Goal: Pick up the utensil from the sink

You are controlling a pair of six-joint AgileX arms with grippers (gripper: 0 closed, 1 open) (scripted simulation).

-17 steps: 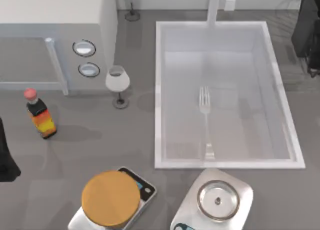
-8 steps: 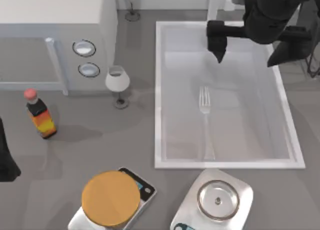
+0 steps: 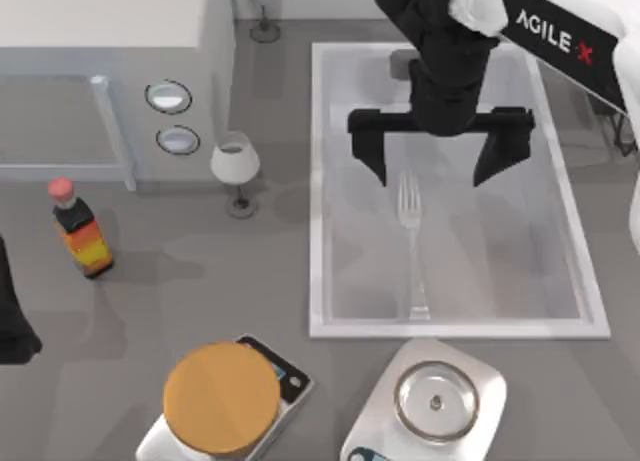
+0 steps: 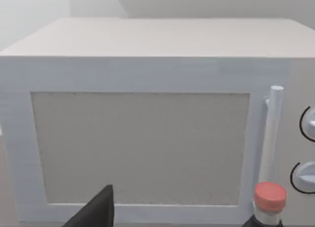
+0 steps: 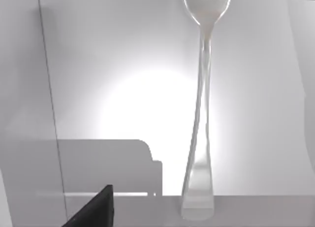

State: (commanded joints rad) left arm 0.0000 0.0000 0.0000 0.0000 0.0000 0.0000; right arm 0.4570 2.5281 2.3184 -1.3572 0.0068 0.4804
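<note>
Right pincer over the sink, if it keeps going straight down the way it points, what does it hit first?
Probably the fork. The right pincer hangs open over the sink, its fingers either side of the tine end. If it just misses the tines, it would meet the sink's floor instead; height cannot be judged from above.

Fork (image 5: pixel 203 104) lies flat on the pale floor of the sink (image 5: pixel 108 64), handle running lengthwise, its widened end near the basin wall. The tine end is cut off at the frame edge. One dark finger (image 5: pixel 96 210) of the right tool is visible, apart from the fork.
</note>
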